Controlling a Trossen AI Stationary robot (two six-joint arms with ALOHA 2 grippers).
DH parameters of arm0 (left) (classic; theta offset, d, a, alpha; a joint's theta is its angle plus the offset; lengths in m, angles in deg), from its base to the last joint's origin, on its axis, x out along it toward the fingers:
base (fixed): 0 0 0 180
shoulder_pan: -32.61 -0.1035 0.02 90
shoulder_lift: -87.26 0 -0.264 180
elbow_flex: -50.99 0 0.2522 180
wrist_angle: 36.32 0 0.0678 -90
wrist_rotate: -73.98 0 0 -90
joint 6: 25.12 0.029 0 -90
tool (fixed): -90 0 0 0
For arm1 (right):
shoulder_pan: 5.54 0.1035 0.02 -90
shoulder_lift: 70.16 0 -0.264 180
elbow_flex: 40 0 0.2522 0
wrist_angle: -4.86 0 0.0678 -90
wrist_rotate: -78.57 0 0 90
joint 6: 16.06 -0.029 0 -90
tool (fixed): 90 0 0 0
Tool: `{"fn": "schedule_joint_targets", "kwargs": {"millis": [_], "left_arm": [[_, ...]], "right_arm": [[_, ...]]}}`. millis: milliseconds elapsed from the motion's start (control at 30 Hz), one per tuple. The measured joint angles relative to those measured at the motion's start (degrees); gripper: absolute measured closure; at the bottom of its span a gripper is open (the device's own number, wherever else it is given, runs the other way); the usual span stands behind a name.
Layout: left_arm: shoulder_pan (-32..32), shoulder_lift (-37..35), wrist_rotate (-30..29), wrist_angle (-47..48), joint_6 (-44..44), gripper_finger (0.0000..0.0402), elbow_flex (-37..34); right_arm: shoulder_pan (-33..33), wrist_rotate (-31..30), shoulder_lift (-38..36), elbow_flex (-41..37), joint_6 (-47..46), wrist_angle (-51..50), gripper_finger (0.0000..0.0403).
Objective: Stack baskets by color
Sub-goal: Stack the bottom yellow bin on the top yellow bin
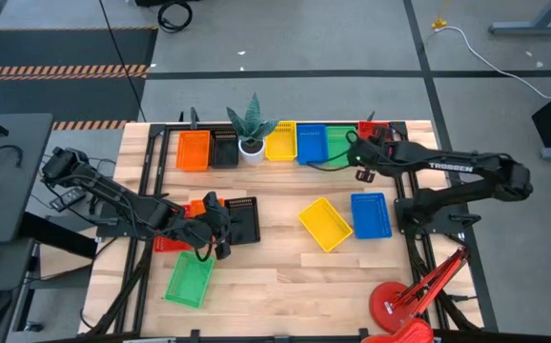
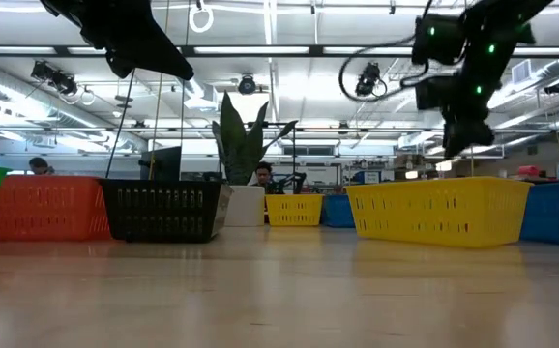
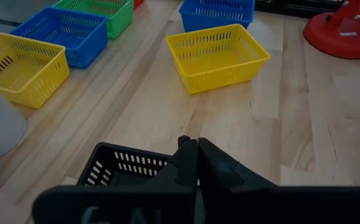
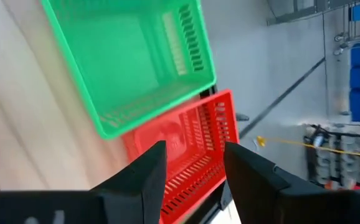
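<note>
Hovering over the far right corner of the desk (image 1: 285, 286), the right gripper (image 1: 362, 162) has its fingers spread apart with nothing between them; its wrist view looks down on the red basket (image 4: 189, 152) and the green basket (image 4: 130, 59) beside it, both in the back row. That row, seen from above, runs orange basket (image 1: 193, 150), black basket (image 1: 224, 149), white pot with a spiky plant (image 1: 252, 143), yellow basket (image 1: 280, 141), blue basket (image 1: 312, 143), then the green and the red at the corner (the red one mostly hidden under the arm in that view).

At the near left, the left gripper (image 1: 211, 229) has its fingers pressed together well above a second black basket (image 1: 240, 221), holding nothing that shows. Partly under that arm lie another orange basket (image 1: 195, 207) and a second red basket (image 1: 169, 244), and a second green basket (image 1: 190, 281) sits closer to the front edge. In the middle of the desk, a second yellow basket (image 1: 325, 224) lies tilted, just beside a second blue basket (image 1: 371, 214). A red clamp lamp (image 1: 399, 305) stands at the near right corner.
</note>
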Motion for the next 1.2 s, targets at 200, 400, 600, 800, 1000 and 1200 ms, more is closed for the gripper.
{"fn": "schedule_joint_targets", "kwargs": {"millis": [200,400,600,800,1000,1200], "left_arm": [[0.0,0.0,0.0,0.0,0.0,0.0389,0.0],[0.0,0.0,0.0,0.02,0.0,0.0388,0.0],[0.01,0.0,0.01,0.04,0.0,0.0383,0.0],[0.02,0.0,0.02,0.07,0.01,0.0391,0.0],[0.0,0.0,0.02,0.11,0.0,0.0383,0.0],[0.02,0.0,0.02,0.11,0.02,0.0388,0.0]], "right_arm": [[10.53,-0.02,-1.83,8.27,-9.51,-5.33,0.0245],[25.0,1.92,0.68,15.77,-10.47,-3.74,0.0256],[37.5,13.29,8.03,18.06,-9.95,4.85,0.0264],[45.54,23.3,18.14,18.04,-12.46,7.9,0.0265],[51.44,25.71,27.29,22.78,-18.62,-3.07,0.0255],[53.13,24.19,33.42,24.99,-21.66,-13.58,0.0215]]}}
